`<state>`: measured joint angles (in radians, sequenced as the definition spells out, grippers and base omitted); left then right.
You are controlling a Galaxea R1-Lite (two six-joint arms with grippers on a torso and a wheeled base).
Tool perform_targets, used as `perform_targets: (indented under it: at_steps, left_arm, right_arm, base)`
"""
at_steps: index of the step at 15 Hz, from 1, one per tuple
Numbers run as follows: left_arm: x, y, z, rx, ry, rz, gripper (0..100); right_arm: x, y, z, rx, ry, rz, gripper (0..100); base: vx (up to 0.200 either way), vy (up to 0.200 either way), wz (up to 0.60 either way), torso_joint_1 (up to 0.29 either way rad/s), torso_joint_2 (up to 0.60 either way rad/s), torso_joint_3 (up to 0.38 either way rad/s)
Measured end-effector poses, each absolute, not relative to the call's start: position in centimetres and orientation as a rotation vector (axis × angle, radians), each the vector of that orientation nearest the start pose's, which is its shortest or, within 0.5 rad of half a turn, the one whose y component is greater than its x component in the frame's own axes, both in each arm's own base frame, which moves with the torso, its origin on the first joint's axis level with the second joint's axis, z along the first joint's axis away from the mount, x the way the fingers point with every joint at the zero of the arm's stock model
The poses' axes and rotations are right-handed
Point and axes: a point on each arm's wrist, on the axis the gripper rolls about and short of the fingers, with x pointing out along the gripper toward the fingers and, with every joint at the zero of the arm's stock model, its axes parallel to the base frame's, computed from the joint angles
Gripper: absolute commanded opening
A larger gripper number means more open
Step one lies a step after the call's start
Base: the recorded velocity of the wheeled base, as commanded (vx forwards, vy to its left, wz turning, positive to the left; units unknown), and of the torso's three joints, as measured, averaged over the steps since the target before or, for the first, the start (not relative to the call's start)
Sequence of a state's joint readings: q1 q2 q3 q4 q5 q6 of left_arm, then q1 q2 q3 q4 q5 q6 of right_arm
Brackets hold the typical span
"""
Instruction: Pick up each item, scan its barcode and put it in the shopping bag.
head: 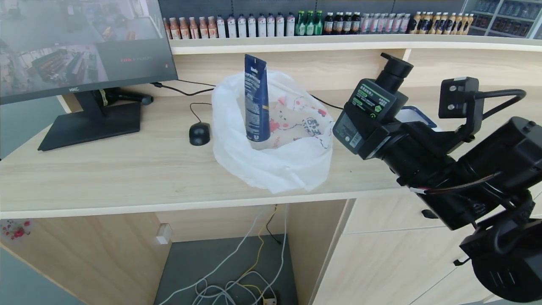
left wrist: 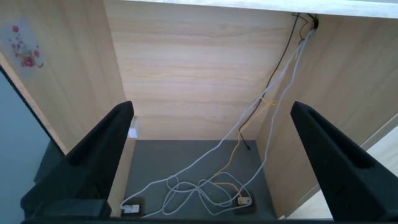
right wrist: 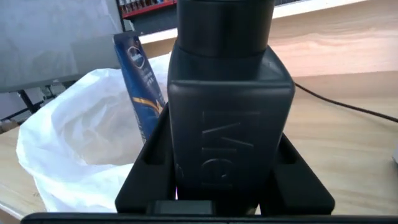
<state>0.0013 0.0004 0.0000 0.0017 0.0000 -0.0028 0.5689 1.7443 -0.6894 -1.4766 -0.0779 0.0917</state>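
Note:
A black bottle (head: pixel 369 111) with a round black cap and a green-and-white label is held above the counter, just right of the shopping bag; my right gripper (head: pixel 387 140) is shut on it. In the right wrist view the black bottle (right wrist: pixel 227 118) sits between the gripper's fingers (right wrist: pixel 146 174). The white shopping bag (head: pixel 271 140) stands open on the counter, with a tall blue tube (head: pixel 256 99) upright inside it; the same blue tube (right wrist: pixel 140 81) and bag (right wrist: pixel 81 143) appear behind the bottle. My left gripper (left wrist: pixel 211 162) hangs open below the counter, pointing into the knee space.
A monitor (head: pixel 80 42) on a black stand fills the counter's left side, with a black mouse (head: pixel 199 133) beside the bag. A blue-rimmed white item (head: pixel 417 116) lies behind the right arm. Bottles line the shelf (head: pixel 317 23) behind. Cables (left wrist: pixel 211 186) lie on the floor under the counter.

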Motion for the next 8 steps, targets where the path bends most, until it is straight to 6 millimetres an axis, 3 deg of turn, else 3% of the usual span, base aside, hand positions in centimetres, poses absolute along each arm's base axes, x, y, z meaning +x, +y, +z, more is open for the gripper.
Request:
perform_targets:
  at_steps: [1, 8]
  left_arm:
    - [-2.3, 0.0, 7.5, -0.003, 0.002, 0.002, 100]
    - [-2.3, 0.0, 7.5, -0.001, 0.002, 0.002, 100]
  right_arm:
    - [25.3, 15.9, 22.7, 0.215, -0.399, 0.497, 0]
    - [25.8, 16.1, 24.4, 0.223, -0.461, 0.486, 0]
  base:
    - [0.000, 0.200, 0.00, -0.002, 0.00, 0.002]
    - [0.000, 0.000, 0.00, 0.000, 0.00, 0.000]
